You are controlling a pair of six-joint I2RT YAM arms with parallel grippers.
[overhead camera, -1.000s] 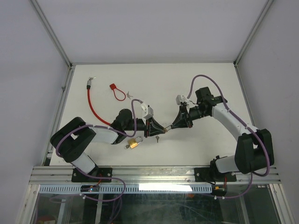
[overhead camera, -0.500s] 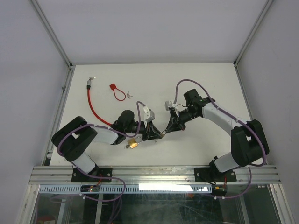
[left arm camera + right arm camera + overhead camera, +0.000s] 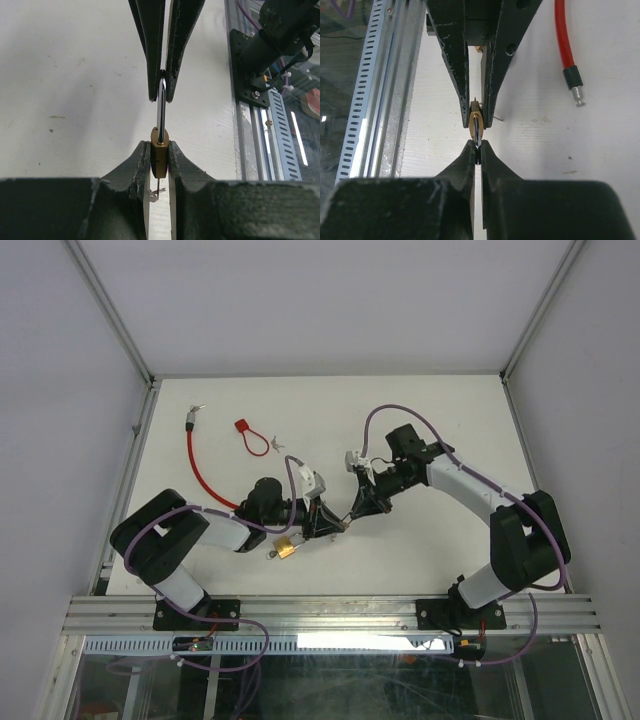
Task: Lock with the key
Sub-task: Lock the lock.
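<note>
Clamping padlock (image 3: pixel 159 159): left claw (image 3: pixel 159 146), right claw (image 3: pixel 478 146)

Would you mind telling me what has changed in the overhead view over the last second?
The right arm swung left, carrying the right gripper toward the left arm; the left gripper gave way slightly, back toward its own base. Nothing was taken or released: the left stays shut on the padlock, the right on its shackle. The red cable and red tag have not moved.
</note>
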